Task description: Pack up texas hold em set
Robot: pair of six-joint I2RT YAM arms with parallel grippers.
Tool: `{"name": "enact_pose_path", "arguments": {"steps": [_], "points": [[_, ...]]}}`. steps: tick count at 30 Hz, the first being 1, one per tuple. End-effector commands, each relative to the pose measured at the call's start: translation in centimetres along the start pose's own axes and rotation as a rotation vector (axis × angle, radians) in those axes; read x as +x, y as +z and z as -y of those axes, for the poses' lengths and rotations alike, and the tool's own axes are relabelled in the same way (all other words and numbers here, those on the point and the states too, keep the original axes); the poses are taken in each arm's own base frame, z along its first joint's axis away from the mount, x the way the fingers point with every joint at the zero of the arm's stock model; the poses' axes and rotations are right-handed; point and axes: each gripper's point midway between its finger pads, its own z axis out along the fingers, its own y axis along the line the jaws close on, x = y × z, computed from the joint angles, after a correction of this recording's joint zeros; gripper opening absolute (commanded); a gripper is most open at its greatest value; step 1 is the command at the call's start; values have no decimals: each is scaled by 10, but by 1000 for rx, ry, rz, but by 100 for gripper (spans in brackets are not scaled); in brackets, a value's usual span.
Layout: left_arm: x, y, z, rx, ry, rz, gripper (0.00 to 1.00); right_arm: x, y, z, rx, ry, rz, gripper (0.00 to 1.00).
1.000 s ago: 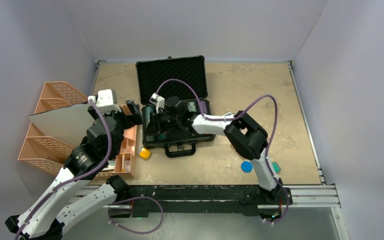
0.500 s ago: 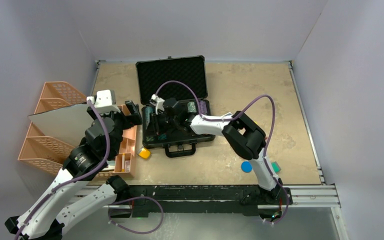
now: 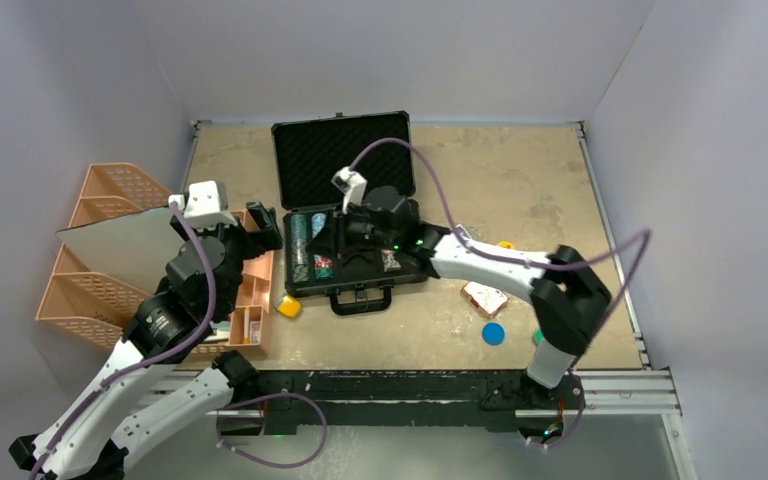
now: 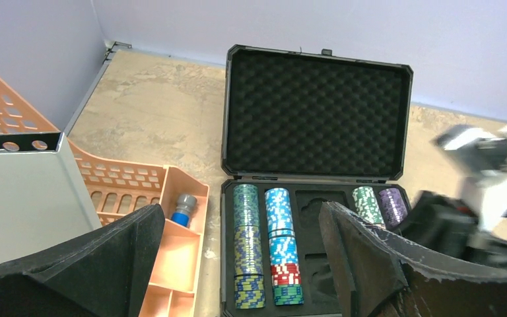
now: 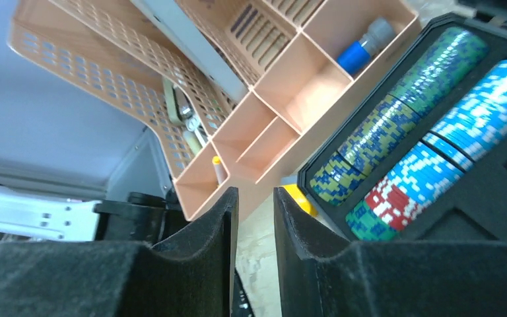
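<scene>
Red card deck on table right of briefcase, nearer right gripper, its fingers nearly closed and empty over chip stacks; left gripper wide, farther.

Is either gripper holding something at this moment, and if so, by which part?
Nothing is held. The left gripper is wide open with nothing between its fingers, and the right gripper is almost closed on empty air.
</scene>
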Motion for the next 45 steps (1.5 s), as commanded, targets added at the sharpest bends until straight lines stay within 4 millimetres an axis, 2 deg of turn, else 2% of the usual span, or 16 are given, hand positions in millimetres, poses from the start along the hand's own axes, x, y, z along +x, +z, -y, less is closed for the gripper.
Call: {"name": "enact_pose_path", "arguments": {"steps": [1, 3, 6, 11, 12, 14, 17, 20, 23, 28, 36, 45], "points": [[-12, -5, -4, 1, -37, 43, 93, -24, -52, 10, 206, 34, 120, 30], [-13, -7, -2, 26, -54, 42, 93, -18, -87, 33, 393, 45, 136, 32], [-10, -9, 5, 68, -61, 27, 93, 1, -139, 66, 616, 37, 136, 35], [-5, -8, 16, 117, -54, -1, 93, 30, -213, 94, 858, 15, 117, 48], [-6, -8, 18, 119, -56, -1, 93, 33, -227, 99, 906, 14, 122, 53], [-10, -7, 21, 127, -63, 1, 93, 40, -251, 110, 1005, 12, 122, 65], [-5, -4, 28, 145, -52, -18, 93, 51, -275, 131, 1131, -5, 99, 80], [5, -2, 32, 163, -36, -45, 93, 70, -294, 167, 1258, 64, 1, 83], [10, -1, 32, 166, -17, -55, 93, 88, -300, 190, 1318, 91, -89, 89], [14, 2, 36, 169, -4, -68, 93, 103, -288, 203, 1293, 142, -209, 99], [25, 7, 44, 188, 32, -113, 93, 136, -291, 231, 1361, 237, -302, 99], [29, 10, 45, 181, 42, -119, 93, 146, -305, 260, 1411, 289, -324, 99]]}}
